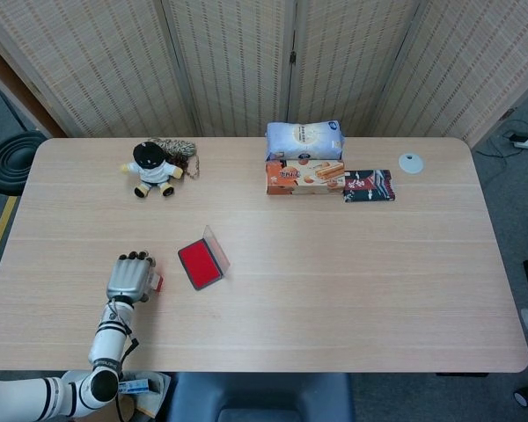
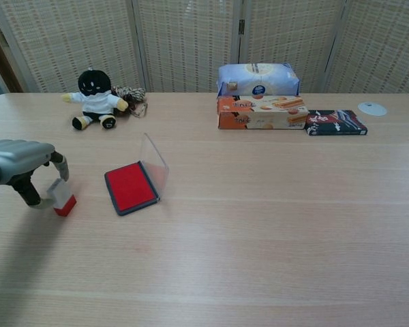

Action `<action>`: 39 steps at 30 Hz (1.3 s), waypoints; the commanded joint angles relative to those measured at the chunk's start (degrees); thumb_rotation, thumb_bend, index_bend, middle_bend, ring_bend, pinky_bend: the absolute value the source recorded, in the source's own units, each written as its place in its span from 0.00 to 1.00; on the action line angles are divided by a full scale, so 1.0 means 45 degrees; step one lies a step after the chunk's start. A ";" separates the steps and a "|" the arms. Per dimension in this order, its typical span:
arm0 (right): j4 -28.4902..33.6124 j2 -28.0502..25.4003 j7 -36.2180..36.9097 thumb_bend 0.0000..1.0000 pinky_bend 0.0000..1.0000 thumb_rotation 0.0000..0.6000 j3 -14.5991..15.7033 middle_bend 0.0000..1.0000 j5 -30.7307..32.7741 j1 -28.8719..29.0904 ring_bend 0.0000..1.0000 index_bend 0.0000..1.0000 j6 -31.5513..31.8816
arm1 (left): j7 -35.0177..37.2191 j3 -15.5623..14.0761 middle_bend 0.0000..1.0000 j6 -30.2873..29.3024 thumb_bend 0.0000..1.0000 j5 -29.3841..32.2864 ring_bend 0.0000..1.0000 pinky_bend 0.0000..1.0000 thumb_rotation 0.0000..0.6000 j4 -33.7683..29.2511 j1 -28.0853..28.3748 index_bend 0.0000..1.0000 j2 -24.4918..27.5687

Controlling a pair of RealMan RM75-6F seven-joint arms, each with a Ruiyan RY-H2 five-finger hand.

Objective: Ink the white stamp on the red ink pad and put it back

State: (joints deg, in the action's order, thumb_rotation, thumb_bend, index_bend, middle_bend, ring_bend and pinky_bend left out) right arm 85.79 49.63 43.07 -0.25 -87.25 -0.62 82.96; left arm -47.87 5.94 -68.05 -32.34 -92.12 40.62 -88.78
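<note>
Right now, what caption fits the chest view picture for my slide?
Left hand at the stamp, which stands on the table beside the open red ink pad.

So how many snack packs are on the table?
3, all at the far side of the table: a blue-white bag at the back, an orange box in front of it, and a dark flat packet right of the box. None seems hidden.

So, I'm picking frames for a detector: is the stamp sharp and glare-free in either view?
Chest view: the white stamp by the left hand is sharp, evenly lit; ink pad lid shows faint sheen. Head view: sharp but small, mostly hidden under the hand.
</note>
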 commanded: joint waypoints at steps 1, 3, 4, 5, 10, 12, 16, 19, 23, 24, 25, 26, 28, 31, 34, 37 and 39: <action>-0.0012 0.0004 0.0008 0.37 0.00 1.00 -0.0006 0.00 0.0009 -0.0002 0.00 0.02 0.0005 | 0.0007 -0.0013 0.01 -0.0043 0.30 0.0003 0.07 0.21 1.00 -0.0170 -0.0035 0.08 0.0088; -0.0016 0.0005 0.0019 0.37 0.00 1.00 -0.0005 0.00 0.0006 0.0001 0.00 0.02 -0.0002 | -0.0020 -0.0009 0.00 -0.0120 0.30 0.0012 0.05 0.21 1.00 -0.0281 -0.0046 0.02 0.0126; -0.0017 0.0008 0.0018 0.37 0.00 1.00 -0.0003 0.00 0.0004 0.0005 0.00 0.02 -0.0011 | -0.0034 -0.0002 0.00 -0.0183 0.30 0.0006 0.04 0.21 1.00 -0.0350 -0.0054 0.01 0.0150; -0.0021 0.0008 0.0012 0.37 0.00 1.00 0.0000 0.00 -0.0002 0.0013 0.00 0.02 -0.0024 | -0.0015 0.0012 0.00 -0.0271 0.30 -0.0040 0.03 0.21 1.00 -0.0471 -0.0075 0.00 0.0196; -0.0013 0.0025 -0.0068 0.37 0.00 1.00 -0.0008 0.00 0.0030 0.0040 0.00 0.02 -0.0082 | -0.0158 -0.0054 0.00 -0.1244 0.30 -0.0465 0.01 0.21 1.00 -0.1529 -0.0299 0.00 0.0659; -0.0001 0.0039 -0.0159 0.37 0.00 1.00 -0.0015 0.00 0.0059 0.0060 0.00 0.02 -0.0128 | -0.0076 -0.0170 0.00 -0.1850 0.30 -0.0922 0.00 0.21 1.00 -0.2178 -0.0539 0.00 0.0960; 0.0004 0.0081 -0.0356 0.37 0.00 1.00 -0.0072 0.00 0.0351 0.0119 0.00 0.02 -0.0390 | 0.0521 -0.0713 0.00 -0.2888 0.30 -0.2337 0.00 0.21 1.00 -0.3101 -0.1270 0.00 0.1710; 0.0094 0.0134 -0.0793 0.37 0.00 1.00 -0.0193 0.00 0.0779 0.0132 0.00 0.02 -0.0568 | 0.1924 -0.1462 0.00 -0.3628 0.30 -0.4236 0.00 0.20 1.00 -0.3466 -0.2234 0.00 0.2555; 0.0471 0.0224 -0.1885 0.37 0.00 1.00 -0.0382 0.00 0.1380 0.0056 0.00 0.02 -0.0551 | 0.3792 -0.2375 0.00 -0.4757 0.30 -0.6459 0.00 0.18 1.00 -0.3341 -0.3552 0.00 0.3566; 0.0614 0.0249 -0.2239 0.37 0.00 1.00 -0.0423 0.00 0.1528 0.0030 0.00 0.02 -0.0523 | 0.4302 -0.2569 0.00 -0.4989 0.30 -0.6945 0.00 0.18 1.00 -0.3201 -0.3856 0.00 0.3773; 0.0769 0.0282 -0.2633 0.37 0.00 1.00 -0.0466 0.00 0.1631 0.0002 0.00 0.02 -0.0443 | 0.4777 -0.2746 0.00 -0.5227 0.30 -0.7379 0.00 0.17 1.00 -0.3031 -0.4156 0.00 0.3969; 0.1000 0.0338 -0.3184 0.37 0.00 1.00 -0.0507 0.00 0.1706 -0.0039 0.00 0.02 -0.0295 | 0.5431 -0.2952 0.00 -0.5533 0.30 -0.7920 0.00 0.16 1.00 -0.2763 -0.4544 0.00 0.4208; 0.1439 0.0477 -0.4311 0.37 0.00 1.00 -0.0539 0.00 0.1730 -0.0126 0.00 0.02 0.0048 | 0.6836 -0.3196 0.00 -0.5995 0.30 -0.8753 0.00 0.12 1.00 -0.2125 -0.5186 0.00 0.4545; 0.2052 0.0756 -0.5841 0.37 0.00 1.00 -0.0516 0.00 0.1649 -0.0227 0.00 0.02 0.0464 | 0.8951 -0.3311 0.00 -0.6235 0.30 -0.9278 0.00 0.02 1.00 -0.1051 -0.5954 0.00 0.4877; 0.2496 0.1035 -0.7047 0.37 0.00 1.00 -0.0488 0.00 0.1723 -0.0276 0.00 0.02 0.0607 | 1.0853 -0.3295 0.00 -0.6024 0.30 -0.9581 0.00 0.00 1.00 -0.0040 -0.6419 0.00 0.5086; 0.2763 0.1248 -0.7927 0.37 0.00 1.00 -0.0536 0.00 0.1761 -0.0334 0.00 0.02 0.0861 | 1.1816 -0.3217 0.00 -0.5639 0.30 -0.9634 0.00 0.00 1.00 0.0390 -0.6636 0.00 0.5330; 0.2908 0.1350 -0.8310 0.37 0.00 1.00 -0.0547 0.00 0.1706 -0.0394 0.00 0.02 0.1044 | 1.1983 -0.3094 0.00 -0.5687 0.30 -0.9961 0.00 0.00 1.00 0.0435 -0.6710 0.00 0.5533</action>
State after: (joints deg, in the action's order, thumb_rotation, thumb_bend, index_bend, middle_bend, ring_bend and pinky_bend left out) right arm 97.43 54.65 7.74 -2.56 -79.63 -1.91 86.34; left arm 3.38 -7.97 -93.75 -74.85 -92.34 12.41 -65.77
